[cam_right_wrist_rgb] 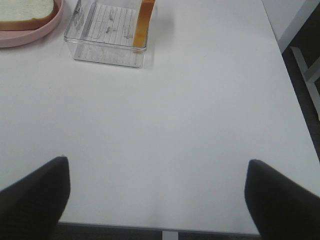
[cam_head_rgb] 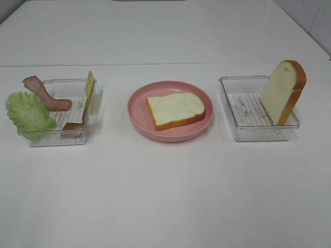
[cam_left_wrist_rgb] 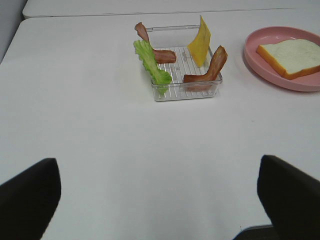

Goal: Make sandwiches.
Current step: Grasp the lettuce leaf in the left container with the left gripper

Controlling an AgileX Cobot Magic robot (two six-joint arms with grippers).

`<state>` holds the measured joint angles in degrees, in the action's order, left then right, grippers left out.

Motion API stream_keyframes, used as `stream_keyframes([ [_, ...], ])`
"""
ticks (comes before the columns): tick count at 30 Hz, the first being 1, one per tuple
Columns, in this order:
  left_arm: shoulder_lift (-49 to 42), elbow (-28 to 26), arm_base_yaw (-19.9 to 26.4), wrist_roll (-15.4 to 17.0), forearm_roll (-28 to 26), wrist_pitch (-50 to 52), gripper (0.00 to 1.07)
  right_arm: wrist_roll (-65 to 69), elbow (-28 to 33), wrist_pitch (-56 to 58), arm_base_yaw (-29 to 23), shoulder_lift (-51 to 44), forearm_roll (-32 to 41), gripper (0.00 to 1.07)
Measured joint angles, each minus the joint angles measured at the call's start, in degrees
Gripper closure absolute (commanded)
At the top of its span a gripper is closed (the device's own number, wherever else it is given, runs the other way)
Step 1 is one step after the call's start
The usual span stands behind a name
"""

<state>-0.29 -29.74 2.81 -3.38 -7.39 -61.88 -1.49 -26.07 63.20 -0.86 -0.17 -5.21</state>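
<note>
One bread slice [cam_head_rgb: 176, 109] lies flat on the pink plate [cam_head_rgb: 139, 121] at the table's middle. A second bread slice [cam_head_rgb: 282, 93] leans upright in the right clear tray [cam_head_rgb: 248, 132]. The left clear tray [cam_head_rgb: 57, 139] holds a ruffled green lettuce leaf [cam_head_rgb: 28, 111], two bacon strips [cam_head_rgb: 44, 93] [cam_head_rgb: 72, 127] and a yellow cheese square [cam_head_rgb: 89, 84] on edge. Neither gripper shows in the high view. My left gripper [cam_left_wrist_rgb: 160, 200] is open, well short of the left tray [cam_left_wrist_rgb: 187, 92], over bare table. My right gripper [cam_right_wrist_rgb: 157, 195] is open too, far from the right tray [cam_right_wrist_rgb: 105, 50].
The white table's right edge [cam_right_wrist_rgb: 295, 115] shows in the right wrist view, with dark floor and a table leg beyond it. A seam [cam_head_rgb: 155, 64] runs across the table behind the trays.
</note>
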Motion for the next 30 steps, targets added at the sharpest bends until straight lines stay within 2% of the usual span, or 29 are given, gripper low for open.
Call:
stream_keyframes([
  [30,0.2,0.0,-0.9,0.0,-0.4,0.0,0.06,0.0,0.0,0.0,0.0,0.0,0.0,0.15],
])
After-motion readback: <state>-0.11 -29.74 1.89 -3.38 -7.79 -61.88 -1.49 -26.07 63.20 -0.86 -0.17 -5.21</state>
